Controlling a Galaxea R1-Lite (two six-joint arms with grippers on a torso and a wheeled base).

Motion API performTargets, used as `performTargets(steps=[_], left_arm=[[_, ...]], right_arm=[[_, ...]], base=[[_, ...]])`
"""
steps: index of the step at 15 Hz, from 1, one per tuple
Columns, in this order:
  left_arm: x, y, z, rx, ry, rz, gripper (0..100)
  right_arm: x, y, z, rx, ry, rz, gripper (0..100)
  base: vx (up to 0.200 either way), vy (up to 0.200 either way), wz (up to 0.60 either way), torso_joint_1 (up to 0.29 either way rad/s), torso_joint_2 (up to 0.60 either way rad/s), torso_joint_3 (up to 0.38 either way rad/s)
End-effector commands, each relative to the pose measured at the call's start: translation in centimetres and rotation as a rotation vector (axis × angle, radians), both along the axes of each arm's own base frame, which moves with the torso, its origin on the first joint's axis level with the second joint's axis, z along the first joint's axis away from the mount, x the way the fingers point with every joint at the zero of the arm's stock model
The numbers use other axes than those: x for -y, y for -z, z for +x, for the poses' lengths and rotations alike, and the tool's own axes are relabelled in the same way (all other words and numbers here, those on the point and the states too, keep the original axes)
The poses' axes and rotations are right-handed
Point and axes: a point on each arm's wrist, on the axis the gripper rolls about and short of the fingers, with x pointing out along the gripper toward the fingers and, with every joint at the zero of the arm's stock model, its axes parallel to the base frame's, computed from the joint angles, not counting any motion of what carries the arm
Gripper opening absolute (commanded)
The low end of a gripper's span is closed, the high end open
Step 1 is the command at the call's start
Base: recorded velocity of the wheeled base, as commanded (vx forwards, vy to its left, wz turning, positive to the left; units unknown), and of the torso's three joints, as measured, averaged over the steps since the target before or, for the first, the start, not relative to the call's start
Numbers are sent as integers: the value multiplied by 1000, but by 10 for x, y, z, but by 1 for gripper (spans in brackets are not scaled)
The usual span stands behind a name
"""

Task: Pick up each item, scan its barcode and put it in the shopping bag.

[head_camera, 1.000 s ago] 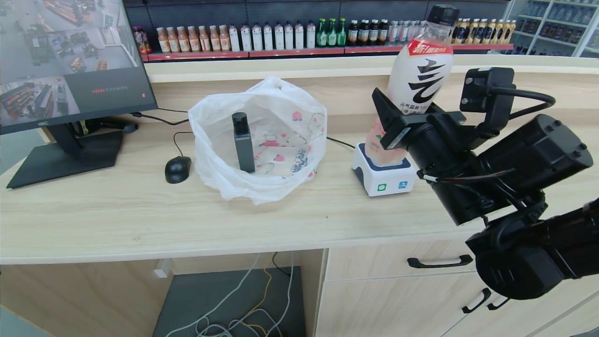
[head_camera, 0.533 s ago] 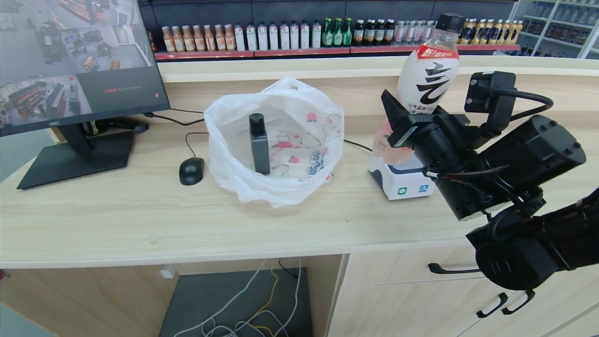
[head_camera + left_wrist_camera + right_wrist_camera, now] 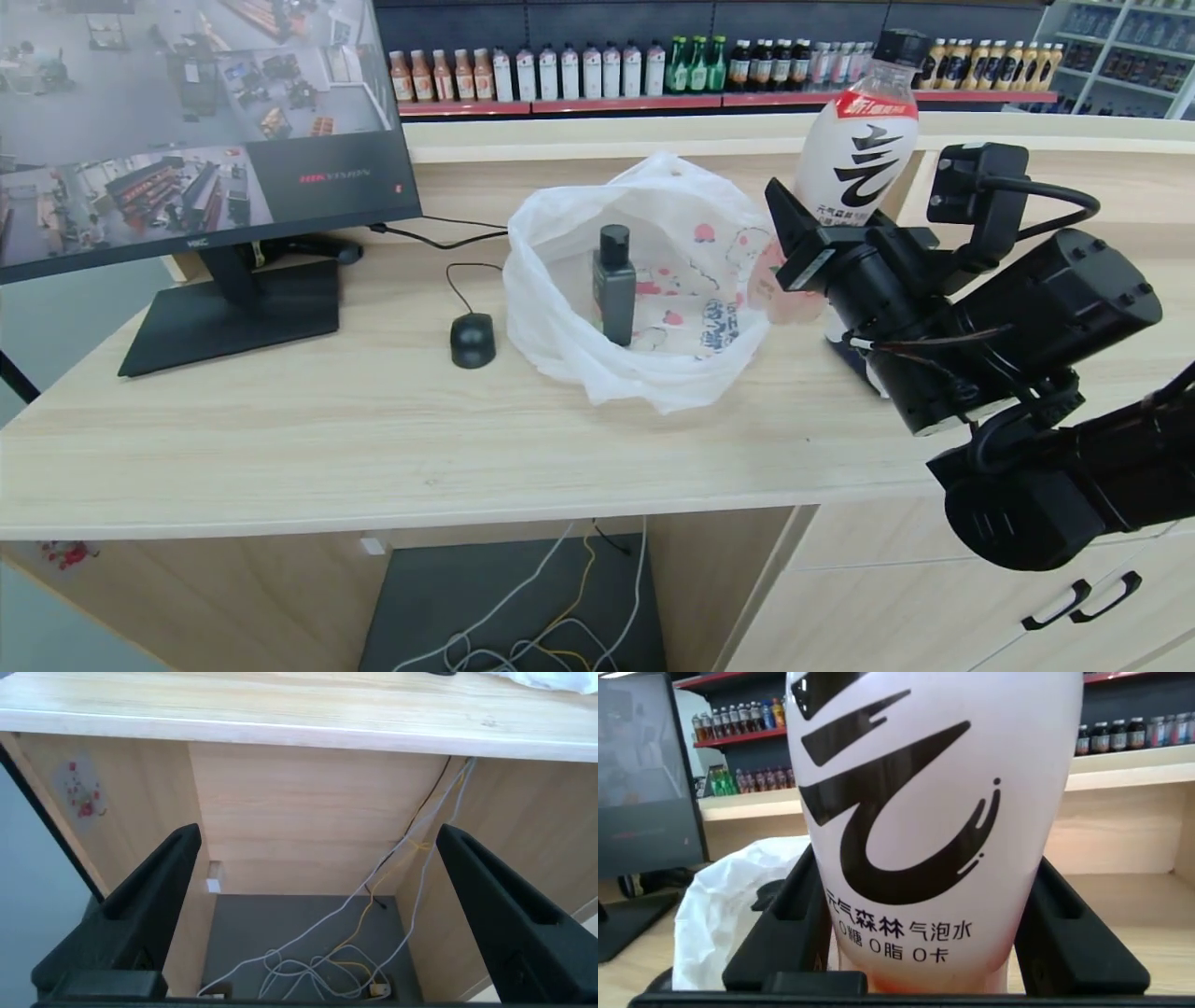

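Right end effector [image 3: 837, 250] clamped on a pale drink bottle [image 3: 859, 159], bottle upright above the surface [image 3: 280, 439], just beside the open shopping bag [image 3: 560, 317], small dark bottle [image 3: 614, 285] standing inside the bag, left end effector [image 3: 318, 845] fingers spread apart, just above the surface's height, in front of its edge

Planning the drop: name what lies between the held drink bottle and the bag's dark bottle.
Just the white plastic wall of the shopping bag, in the head view.

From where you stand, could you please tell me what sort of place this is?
Probably a shop's checkout: shelves of bottled drinks behind, a monitor showing security-camera views, and a shopping bag on the counter. The right claw holds a bottle.
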Motion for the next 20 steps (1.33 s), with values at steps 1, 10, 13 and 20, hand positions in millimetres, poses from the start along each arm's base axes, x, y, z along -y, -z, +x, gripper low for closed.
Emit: performTargets(steps=[1, 10, 13, 20], left_arm=[[0, 0, 0, 0, 0, 1, 100], [0, 0, 0, 0, 0, 3, 100], [0, 0, 0, 0, -1, 3, 100], [0, 0, 0, 0, 0, 3, 100]], right_arm=[[-1, 2, 1, -5, -3, -2, 0], [-5, -13, 3, -23, -11, -28, 0], [-4, -32, 24, -105, 24, -68, 0], [-14, -24, 58, -188, 34, -114, 0]], base=[[0, 200, 0, 2, 2, 2], [0, 0, 0, 0, 0, 0], [0, 0, 0, 0, 0, 0], [0, 0, 0, 0, 0, 0]])
